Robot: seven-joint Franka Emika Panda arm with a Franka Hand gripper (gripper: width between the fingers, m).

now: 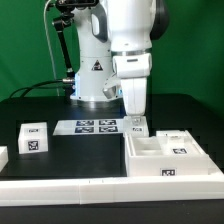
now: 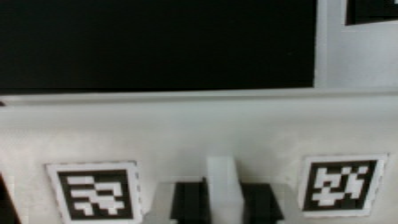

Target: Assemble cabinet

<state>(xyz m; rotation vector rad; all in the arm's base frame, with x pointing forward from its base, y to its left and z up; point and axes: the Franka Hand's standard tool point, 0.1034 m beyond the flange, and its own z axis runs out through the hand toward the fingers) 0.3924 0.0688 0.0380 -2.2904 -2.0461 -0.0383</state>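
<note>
Gripper (image 1: 136, 122) hangs straight down from the white arm, at the far corner of the cabinet (image 1: 172, 160) on the exterior view's left. In the wrist view its two dark fingers (image 2: 187, 203) stand narrow, with a thin white rib of a separate white part between them. Whether they are pressing on that rib cannot be told from either picture.

The cabinet, the largest white block, lies on the black table (image 1: 50, 108) toward the exterior view's right, with its open side up. Low walls divide it into shallow compartments. As far as the exterior view shows, one of these holds a tagged panel. Black-and-white square tags sit on its top and on its near face. The wrist view shows two more tags on the separate part's white surface, one on each side of the fingers.

A small white block (image 1: 33, 138), with a tag on each face that shows, stands well apart from the cabinet, toward the exterior view's left. The marker board (image 1: 95, 126) lies flat between that block and the cabinet, just beside the cabinet's far corner.

Judging from this, assembly is already under way. A tagged panel already sits in the cabinet's right half, so fitting the parts has apparently begun.
</note>
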